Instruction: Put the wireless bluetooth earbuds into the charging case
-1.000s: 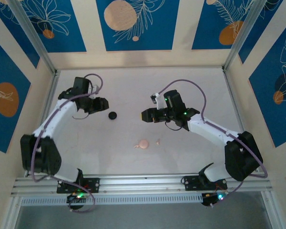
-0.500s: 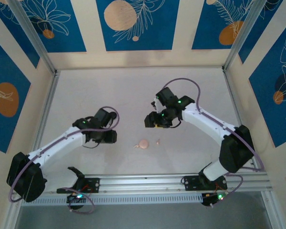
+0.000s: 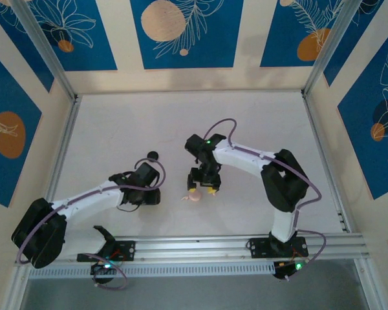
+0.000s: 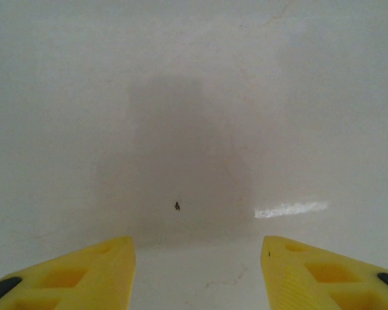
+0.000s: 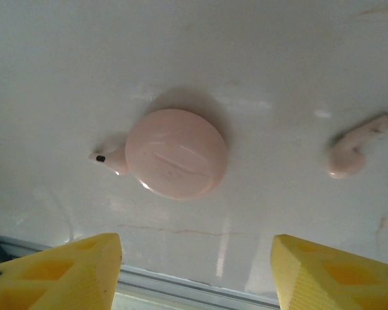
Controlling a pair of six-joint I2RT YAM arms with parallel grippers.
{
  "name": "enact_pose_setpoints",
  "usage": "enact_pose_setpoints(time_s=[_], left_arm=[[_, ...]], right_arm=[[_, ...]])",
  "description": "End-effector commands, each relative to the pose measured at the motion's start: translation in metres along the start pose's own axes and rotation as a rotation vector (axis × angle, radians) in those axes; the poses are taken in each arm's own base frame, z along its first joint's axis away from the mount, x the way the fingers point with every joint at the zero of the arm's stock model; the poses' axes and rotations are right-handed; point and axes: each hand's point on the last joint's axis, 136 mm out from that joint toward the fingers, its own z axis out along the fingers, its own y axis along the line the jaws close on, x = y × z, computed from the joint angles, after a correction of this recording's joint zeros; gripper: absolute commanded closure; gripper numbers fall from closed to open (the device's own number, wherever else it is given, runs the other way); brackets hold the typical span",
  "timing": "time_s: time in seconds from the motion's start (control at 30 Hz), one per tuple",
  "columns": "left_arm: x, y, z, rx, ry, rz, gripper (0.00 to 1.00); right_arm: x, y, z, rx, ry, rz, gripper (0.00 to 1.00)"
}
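Note:
A round pale pink charging case (image 5: 176,153) lies shut and flat on the white table. One pale pink earbud (image 5: 110,158) rests against its left edge, and a second pink earbud (image 5: 352,152) lies apart to its right. My right gripper (image 5: 194,271) hovers just short of the case, open, with nothing between its yellow fingers (image 5: 58,271). From above, the right gripper (image 3: 202,189) stands over the pink case (image 3: 194,197). A black round case (image 3: 153,155) sits farther back. My left gripper (image 4: 197,274) is open over bare table, and from above the left gripper (image 3: 149,196) is left of the pink case.
The metal rail (image 3: 194,244) runs along the near table edge, in front of the pink case. Cream walls with blue panels (image 3: 181,32) enclose the table on three sides. A small dark speck (image 4: 177,206) marks the table ahead of the left fingers.
My right gripper came toward the near edge and down over the pink case, jaws widening. My left arm swung from beside the black case to the near middle-left. Neither case moved.

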Motion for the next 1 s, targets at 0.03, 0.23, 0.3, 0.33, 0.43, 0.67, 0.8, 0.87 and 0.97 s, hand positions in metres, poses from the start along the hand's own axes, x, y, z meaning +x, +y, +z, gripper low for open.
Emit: enact_pose_setpoints(time_s=[0.03, 0.23, 0.3, 0.33, 0.43, 0.67, 0.8, 0.87, 0.97], left_arm=[[-0.001, -0.006, 0.007, 0.037, -0.009, -0.014, 0.47], [0.0, -0.007, 0.007, 0.047, -0.002, -0.007, 0.47], [-0.001, -0.008, 0.006, 0.053, -0.006, -0.006, 0.47], [-0.001, -0.009, 0.006, 0.057, -0.007, -0.005, 0.47], [-0.002, -0.01, 0.007, 0.066, -0.008, -0.007, 0.47], [0.0, -0.009, 0.008, 0.067, 0.001, -0.002, 0.47], [0.001, -0.009, 0.008, 0.066, 0.002, -0.002, 0.47], [0.001, -0.01, 0.008, 0.068, 0.002, -0.001, 0.48], [0.001, -0.011, 0.009, 0.073, 0.005, 0.001, 0.49]], right_arm=[[0.004, -0.002, 0.01, 0.104, 0.037, 0.048, 0.36], [-0.003, -0.002, 0.022, 0.139, 0.046, 0.053, 0.34], [-0.006, 0.002, 0.024, 0.129, 0.046, 0.046, 0.34], [-0.007, 0.005, 0.025, 0.121, 0.045, 0.04, 0.33], [-0.01, 0.011, 0.028, 0.119, 0.04, 0.029, 0.33], [-0.011, 0.013, 0.033, 0.136, 0.052, 0.02, 0.34], [-0.008, 0.008, 0.037, 0.176, 0.066, 0.023, 0.34], [-0.006, 0.005, 0.04, 0.192, 0.073, 0.025, 0.38], [-0.007, 0.001, 0.043, 0.215, 0.077, 0.03, 0.4]])
